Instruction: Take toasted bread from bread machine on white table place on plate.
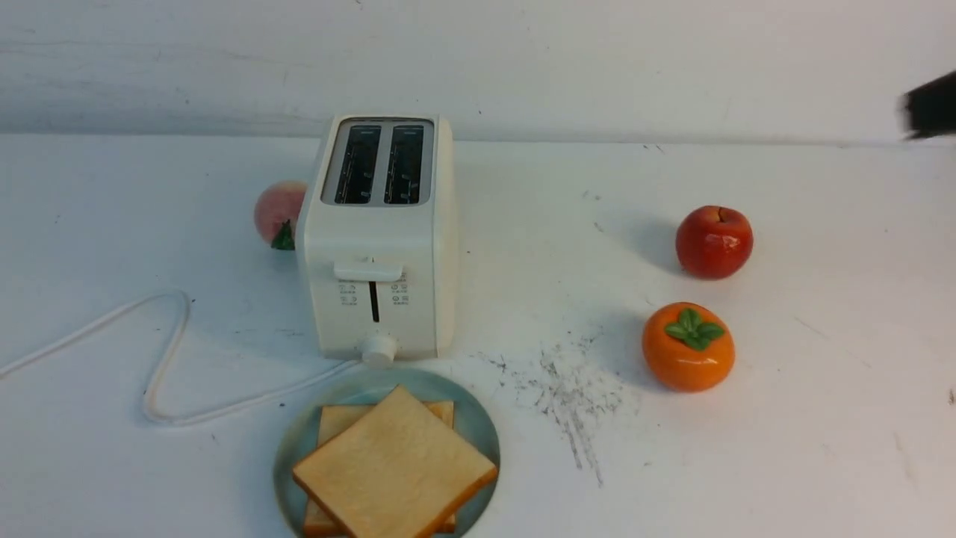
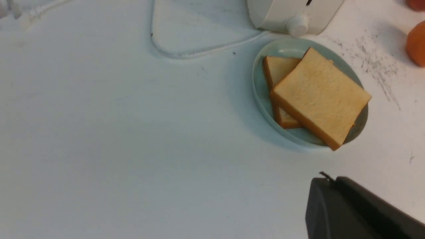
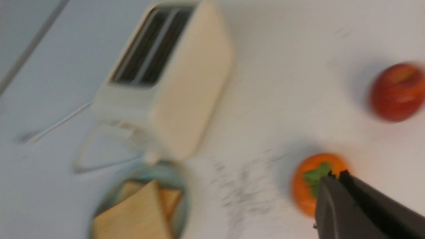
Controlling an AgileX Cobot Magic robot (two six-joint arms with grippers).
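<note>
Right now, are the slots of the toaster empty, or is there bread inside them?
Empty. Both slots on top of the toaster show only dark interior, and the two toast slices lie stacked on the plate.

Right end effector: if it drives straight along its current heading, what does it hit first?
Probably the orange fruit: in the right wrist view the tip of the right end effector overlaps it. The frame is blurred and depth is unclear, so it may land on the table beside it.

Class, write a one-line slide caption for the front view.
Two toasted bread slices stacked on the plate in front of the empty bread machine.
</note>
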